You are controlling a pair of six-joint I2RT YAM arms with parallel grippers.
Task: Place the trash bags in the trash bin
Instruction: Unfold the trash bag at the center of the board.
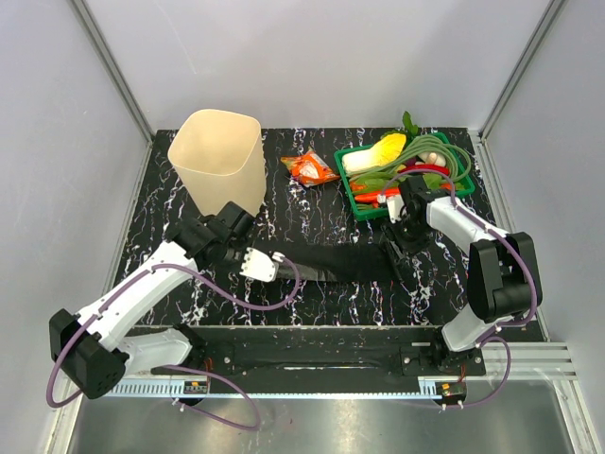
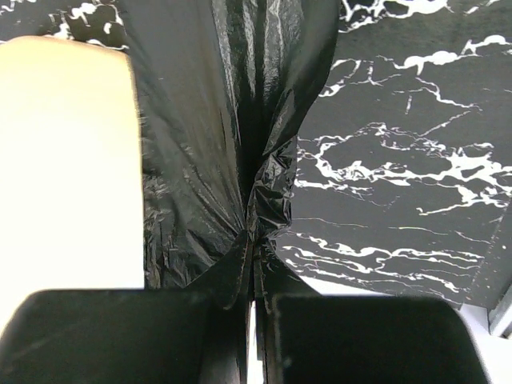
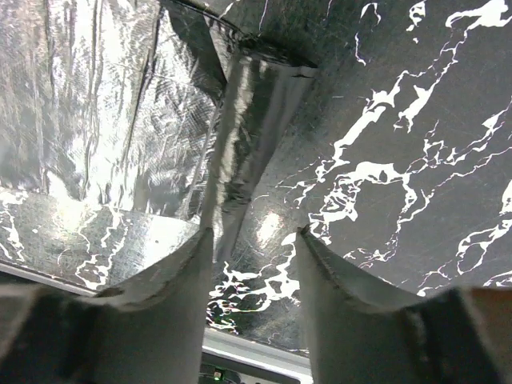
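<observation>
Between my two grippers one trash bag (image 1: 331, 265) lies stretched on the marbled table (image 1: 312, 213): thin, glossy, crinkled black plastic. My left gripper (image 2: 254, 276) is clamped tight on its gathered edge beside the single cream, rounded-square trash bin (image 1: 219, 163). My right gripper (image 3: 252, 248) stands parted, a fold of the bag running between its fingers.

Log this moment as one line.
left gripper: shut on trash bag | right gripper: open, at its other end | trash bag: spread out, outside trash bin
</observation>
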